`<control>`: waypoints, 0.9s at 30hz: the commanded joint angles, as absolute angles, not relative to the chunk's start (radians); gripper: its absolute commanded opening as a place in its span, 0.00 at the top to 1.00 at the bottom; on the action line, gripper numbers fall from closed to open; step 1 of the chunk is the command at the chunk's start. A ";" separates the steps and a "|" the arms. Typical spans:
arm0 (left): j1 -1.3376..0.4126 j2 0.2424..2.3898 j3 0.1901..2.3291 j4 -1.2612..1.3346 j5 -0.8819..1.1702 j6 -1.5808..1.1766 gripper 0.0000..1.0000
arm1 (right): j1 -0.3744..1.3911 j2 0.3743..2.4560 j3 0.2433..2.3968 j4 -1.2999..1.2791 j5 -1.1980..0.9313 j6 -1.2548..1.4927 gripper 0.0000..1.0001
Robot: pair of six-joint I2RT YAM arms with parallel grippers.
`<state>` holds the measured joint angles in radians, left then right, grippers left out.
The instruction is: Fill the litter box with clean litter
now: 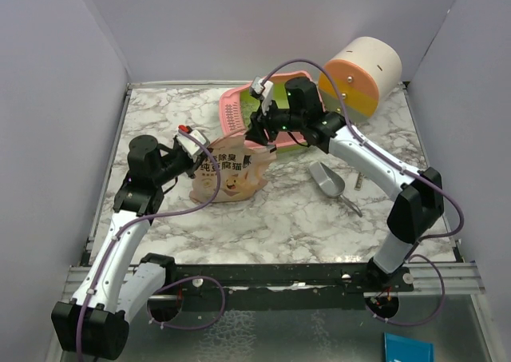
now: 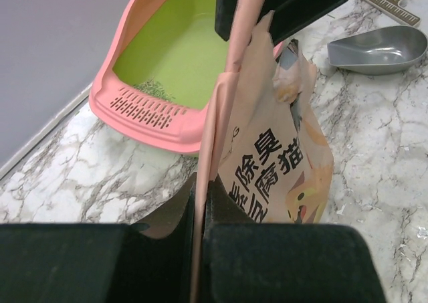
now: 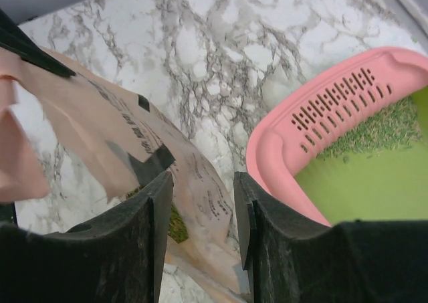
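Observation:
The tan pouch (image 1: 231, 170) stands upright on the table just in front of the pink litter box (image 1: 236, 105). My left gripper (image 1: 195, 149) is shut on the pouch's upper left edge; the thin edge is pinched between its jaws (image 2: 199, 186). My right gripper (image 1: 260, 130) is open at the pouch's top right, with the torn pouch wall (image 3: 200, 182) between its fingers (image 3: 155, 203). Greenish litter (image 3: 176, 224) shows inside the pouch mouth. A small patch of clean litter (image 3: 374, 126) lies by the slotted grille (image 2: 140, 109) on the green floor (image 2: 177, 45).
A grey metal scoop (image 1: 327, 178) lies on the marble right of the pouch, also in the left wrist view (image 2: 378, 49). A white-orange-yellow round cabinet (image 1: 361, 76) stands at the back right, behind the litter box. Walls close in the table on three sides.

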<state>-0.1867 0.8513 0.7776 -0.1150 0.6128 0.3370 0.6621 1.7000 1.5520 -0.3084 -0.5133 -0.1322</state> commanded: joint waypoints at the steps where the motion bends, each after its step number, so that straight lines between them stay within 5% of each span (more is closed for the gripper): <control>1: -0.184 0.815 0.865 0.189 0.676 0.370 1.00 | 0.637 1.743 1.586 -0.400 -0.570 -0.174 0.58; 27: -0.188 0.838 0.816 0.334 0.690 0.345 1.00 | 0.623 1.798 1.550 -0.450 -0.622 -0.199 0.59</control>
